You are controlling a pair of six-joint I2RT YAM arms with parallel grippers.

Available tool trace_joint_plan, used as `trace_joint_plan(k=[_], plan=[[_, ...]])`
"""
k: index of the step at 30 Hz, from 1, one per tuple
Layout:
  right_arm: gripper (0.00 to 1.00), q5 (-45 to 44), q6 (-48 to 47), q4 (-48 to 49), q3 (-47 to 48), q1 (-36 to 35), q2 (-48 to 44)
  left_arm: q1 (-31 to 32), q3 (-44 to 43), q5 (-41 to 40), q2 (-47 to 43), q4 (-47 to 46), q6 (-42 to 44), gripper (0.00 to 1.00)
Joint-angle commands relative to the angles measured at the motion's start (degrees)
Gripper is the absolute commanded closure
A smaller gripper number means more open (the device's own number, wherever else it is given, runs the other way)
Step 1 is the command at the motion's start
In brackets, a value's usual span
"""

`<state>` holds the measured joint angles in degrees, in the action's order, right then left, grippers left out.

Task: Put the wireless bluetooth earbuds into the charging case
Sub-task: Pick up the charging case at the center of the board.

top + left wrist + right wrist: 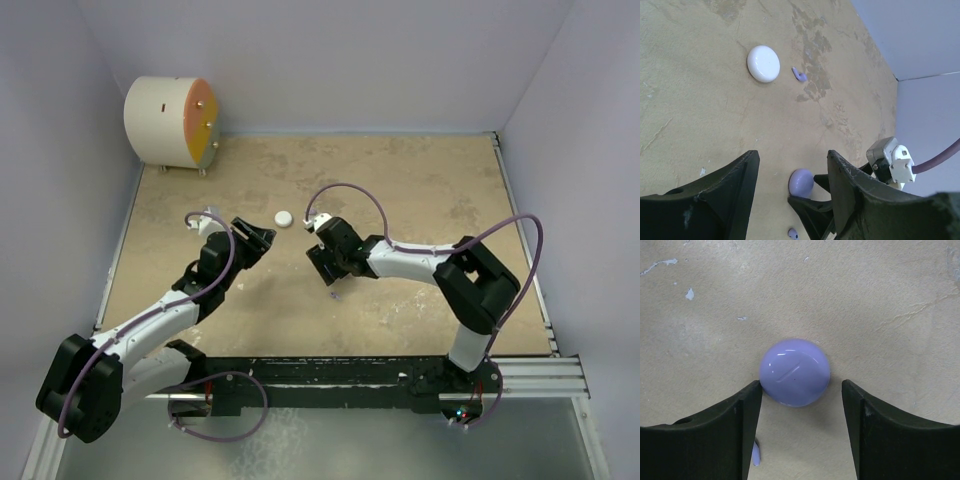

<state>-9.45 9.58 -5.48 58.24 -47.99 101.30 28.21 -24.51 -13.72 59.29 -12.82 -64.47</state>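
Our right gripper (800, 387) stands open astride the closed lilac case (795, 371); one lilac earbud (799, 74) lies loose near the white case (763, 63), so we judge nothing inserted yet

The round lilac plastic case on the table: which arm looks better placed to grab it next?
Right. The right arm's fingers stand on either side of the round lilac plastic case, open and low over the table. The left arm's fingers hover open, off to one side.
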Motion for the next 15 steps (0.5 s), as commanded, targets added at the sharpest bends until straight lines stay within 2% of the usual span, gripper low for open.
trace_joint_plan(k=[1, 5, 15], plan=[[0.33, 0.48, -1.46, -0.9, 1.77, -0.27, 1.12, 0.32, 0.08, 0.0, 0.11, -3.01, -0.24, 0.45], [0.34, 0.98, -1.65, -1.14, 1.96, -0.31, 1.56, 0.27, -0.16, 0.0, 0.28, -2.97, -0.2, 0.45], [0.47, 3.69, -1.81, -0.35, 2.45, -0.27, 2.57, 0.27, -0.14, 0.01, 0.39, -3.18, -0.17, 0.45]])
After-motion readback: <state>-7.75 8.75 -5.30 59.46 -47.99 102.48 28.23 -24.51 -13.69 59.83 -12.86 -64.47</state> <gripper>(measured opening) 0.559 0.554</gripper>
